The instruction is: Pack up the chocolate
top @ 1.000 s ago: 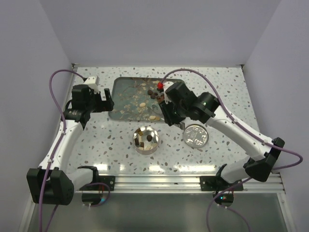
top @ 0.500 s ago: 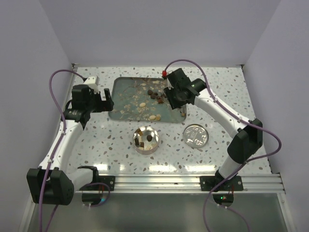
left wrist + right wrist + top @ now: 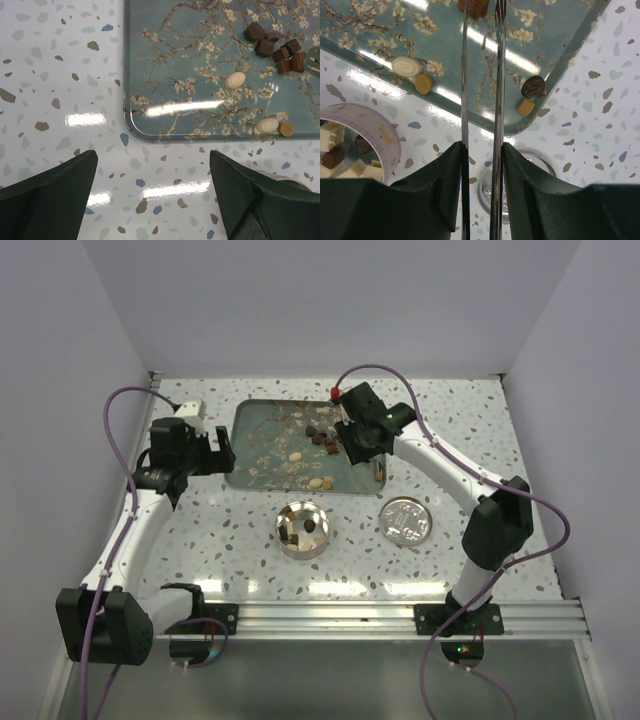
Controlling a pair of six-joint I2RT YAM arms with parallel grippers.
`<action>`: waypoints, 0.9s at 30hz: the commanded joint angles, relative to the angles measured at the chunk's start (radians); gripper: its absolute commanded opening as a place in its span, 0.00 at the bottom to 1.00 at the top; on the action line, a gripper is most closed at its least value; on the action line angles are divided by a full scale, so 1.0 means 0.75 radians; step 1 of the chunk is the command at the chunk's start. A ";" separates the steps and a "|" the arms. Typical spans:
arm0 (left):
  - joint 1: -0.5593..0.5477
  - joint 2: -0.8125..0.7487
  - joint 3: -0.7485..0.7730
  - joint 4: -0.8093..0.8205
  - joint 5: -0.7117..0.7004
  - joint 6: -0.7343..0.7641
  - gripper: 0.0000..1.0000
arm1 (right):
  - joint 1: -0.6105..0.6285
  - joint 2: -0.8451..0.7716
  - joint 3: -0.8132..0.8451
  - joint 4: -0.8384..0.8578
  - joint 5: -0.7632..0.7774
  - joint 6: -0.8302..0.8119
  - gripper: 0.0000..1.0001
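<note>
Small chocolate pieces lie on a teal blossom-patterned tray [image 3: 262,440]: a dark cluster [image 3: 320,434] and cream pieces [image 3: 295,456]. My right gripper [image 3: 352,445] is shut on metal tongs [image 3: 499,75]. The tongs reach over the tray's right part, their tips either side of a brown piece [image 3: 479,6] at the top edge of the right wrist view. A round tin [image 3: 303,528] in front of the tray holds several pieces. My left gripper [image 3: 215,450] is open and empty over the table, left of the tray [image 3: 150,75].
The tin's round silver lid [image 3: 406,520] lies flat to the right of the tin. A dark piece [image 3: 534,86] and a tan piece [image 3: 525,107] sit in the tray's near right corner. Grey walls close in the table on three sides.
My right gripper with the tongs has moved from near the tray's front right edge back over the tray's right part. The left arm has not moved.
</note>
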 commanded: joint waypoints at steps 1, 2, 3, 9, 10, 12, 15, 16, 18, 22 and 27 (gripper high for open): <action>0.009 -0.029 -0.017 0.054 -0.009 0.013 1.00 | 0.004 0.022 0.057 0.038 0.009 -0.015 0.40; 0.009 -0.027 -0.017 0.054 -0.011 0.011 1.00 | 0.004 0.028 0.053 0.040 0.009 -0.015 0.40; 0.009 -0.027 -0.017 0.052 -0.011 0.013 1.00 | 0.004 0.028 0.049 0.044 0.001 -0.017 0.40; 0.009 -0.027 -0.023 0.048 -0.023 0.029 1.00 | 0.004 0.049 0.053 0.065 -0.018 0.001 0.40; 0.009 -0.027 -0.023 0.050 -0.023 0.031 1.00 | 0.004 0.049 0.055 0.069 -0.020 0.001 0.40; 0.009 -0.027 -0.027 0.047 -0.023 0.035 1.00 | 0.004 0.059 0.059 0.065 -0.014 -0.001 0.40; 0.009 -0.027 -0.033 0.048 -0.021 0.033 1.00 | 0.004 0.080 0.063 0.059 -0.014 -0.003 0.40; 0.011 -0.027 -0.035 0.050 -0.021 0.035 1.00 | 0.004 0.084 0.061 0.059 -0.018 -0.001 0.40; 0.009 -0.025 -0.037 0.052 -0.023 0.033 1.00 | 0.004 0.094 0.065 0.057 -0.028 0.001 0.41; 0.009 -0.027 -0.041 0.058 -0.023 0.035 1.00 | 0.008 0.106 0.092 0.032 -0.022 0.005 0.43; 0.009 -0.023 -0.050 0.066 -0.023 0.037 1.00 | 0.006 0.108 0.088 0.044 -0.008 -0.005 0.42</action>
